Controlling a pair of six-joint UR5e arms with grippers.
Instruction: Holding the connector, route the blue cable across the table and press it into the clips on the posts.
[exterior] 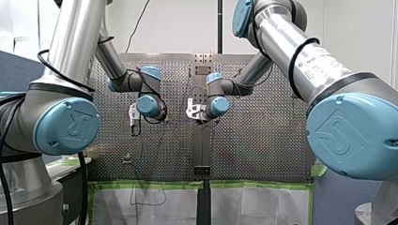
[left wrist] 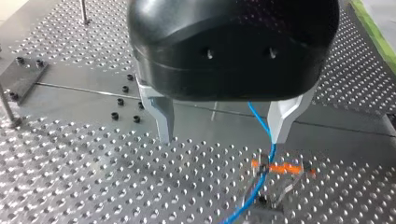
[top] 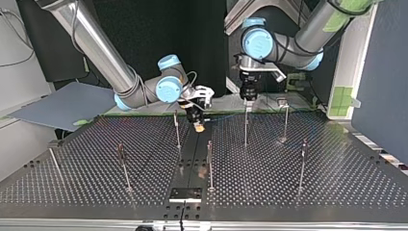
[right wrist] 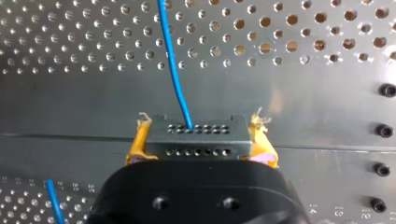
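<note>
My left arm reached straight down, the left gripper (left wrist: 222, 137) hanging over the clip (left wrist: 275, 168); the cable (left wrist: 261, 126) rose from the clip into the gap, close beside one finger (left wrist: 284, 119); the jaws stood wide apart, holding nothing. My right arm lay low, tilted toward the table (top: 298, 192) beside the clip's post (top: 246, 127); the right gripper (right wrist: 196, 145) pressed its yellow pads (right wrist: 139, 140) tight on the connector (right wrist: 196, 131), the cable leaving it ahead.

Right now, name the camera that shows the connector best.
The right wrist view: the connector fills its centre, clamped between yellow pads, the blue cable leaving its face. The top view shows a pale speck at my right tool. Front and left wrist views don't show it.
</note>
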